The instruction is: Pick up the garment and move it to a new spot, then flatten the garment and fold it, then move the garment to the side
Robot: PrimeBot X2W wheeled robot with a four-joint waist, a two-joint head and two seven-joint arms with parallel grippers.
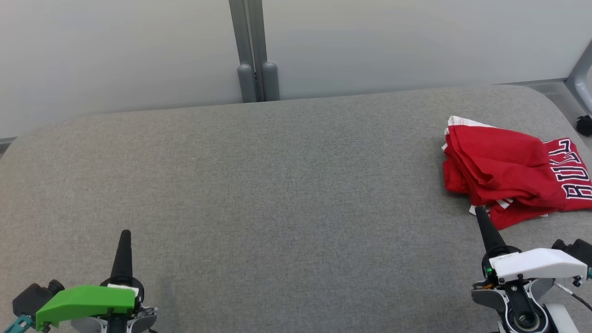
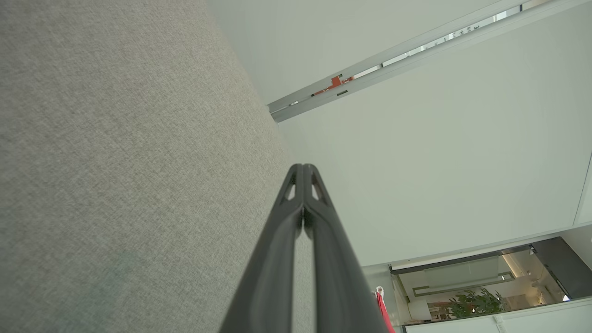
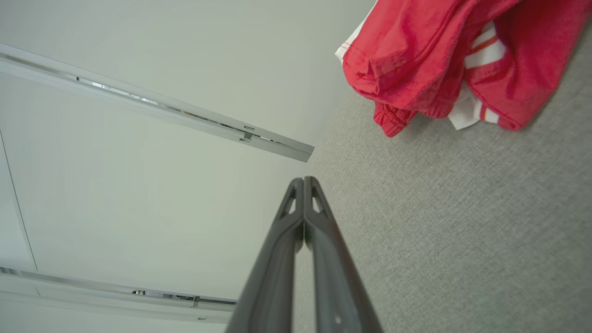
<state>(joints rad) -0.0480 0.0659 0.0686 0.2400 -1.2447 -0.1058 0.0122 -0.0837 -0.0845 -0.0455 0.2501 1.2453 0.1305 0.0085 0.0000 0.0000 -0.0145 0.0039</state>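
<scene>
Red and bunched up, the garment [image 1: 508, 171] lies on the grey counter [image 1: 277, 185] by the right edge, closer to the far right corner. It has white stripes and white letters. The right fingers [image 1: 485, 231] are near the near right corner, pressed tight together with nothing between them. They point at the garment, and their tip is near it but not touching. The left fingers [image 1: 124, 254] are by the near left corner, pressed together too, holding nothing, well apart from the garment.
</scene>
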